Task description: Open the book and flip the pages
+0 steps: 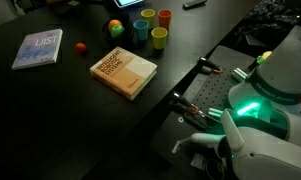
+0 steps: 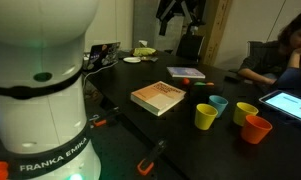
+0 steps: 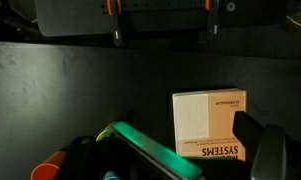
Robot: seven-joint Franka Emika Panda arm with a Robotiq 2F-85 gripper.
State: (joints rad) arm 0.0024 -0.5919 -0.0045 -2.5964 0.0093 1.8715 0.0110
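Note:
The tan-orange book point(image 1: 123, 72) lies closed and flat on the dark table, seen in both exterior views point(image 2: 158, 96). Its white page block shows along the side; the pages inside are hidden. In the wrist view the book point(image 3: 208, 122) sits at lower right, reddish title upside down. My gripper point(image 2: 178, 18) hangs high above the table, near the book, open and empty. One dark finger point(image 3: 258, 140) overlaps the book's right edge in the wrist view.
A thinner blue-grey book point(image 1: 38, 48) lies further along the table point(image 2: 186, 72). Several coloured cups point(image 1: 158, 37) point(image 2: 207, 116) stand near the tan book, with a red ball point(image 1: 80, 46) and a multicoloured ball point(image 1: 115, 27). A person point(image 2: 286, 55) sits with a tablet point(image 2: 288, 105). My base point(image 2: 40, 90) glows green.

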